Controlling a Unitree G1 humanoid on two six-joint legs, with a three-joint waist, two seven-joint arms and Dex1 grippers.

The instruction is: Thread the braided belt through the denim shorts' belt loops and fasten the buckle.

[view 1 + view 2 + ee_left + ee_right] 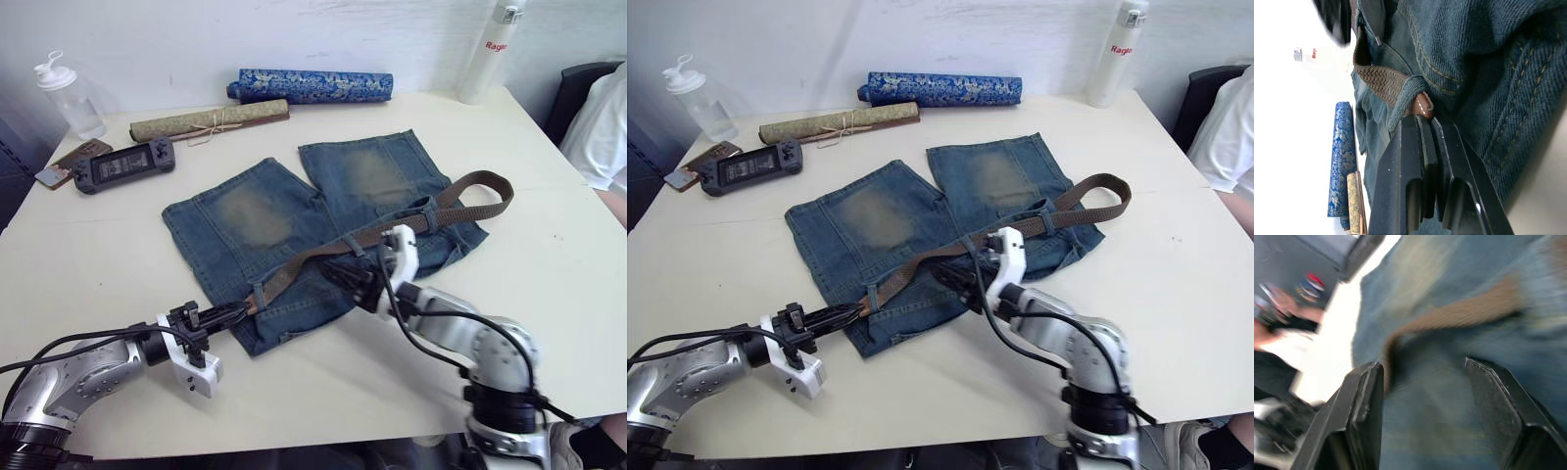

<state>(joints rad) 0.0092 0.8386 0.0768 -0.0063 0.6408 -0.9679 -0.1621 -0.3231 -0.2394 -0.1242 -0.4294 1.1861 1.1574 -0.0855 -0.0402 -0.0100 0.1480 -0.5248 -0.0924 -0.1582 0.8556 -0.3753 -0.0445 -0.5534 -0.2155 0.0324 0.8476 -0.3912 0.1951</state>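
**Belt tip pinched at the waistband, right gripper spread over the shorts**

Along the far edge of the white table (549,245) lie a blue patterned roll (312,85) and, just in front of it, a tan rolled mat (209,120) tied with string. A clear bottle (71,96) stands at the far left corner, with a handheld game console (124,164) and a phone (71,161) near it. A white bottle (490,49) stands at the far right, and a person in a white sleeve (600,117) sits at the right edge. None of these lies between the grippers and the cloth.

The left arm reaches in low from the near left, forearm close to the tabletop. The right arm bends at the elbow from the near right and angles back towards the middle of the waistband.

The denim shorts (294,235) lie flat at the table's centre, legs pointing away. The braided belt (392,230) runs along the waistband and curls into a loop off the right side. The left gripper (235,313), pressed together, pinches the belt's reddish-brown tip where it emerges from one of the belt loops (1405,95) at the left end of the waistband. The right gripper (1422,406) is spread wide, hovering just above the denim near the belt's middle.
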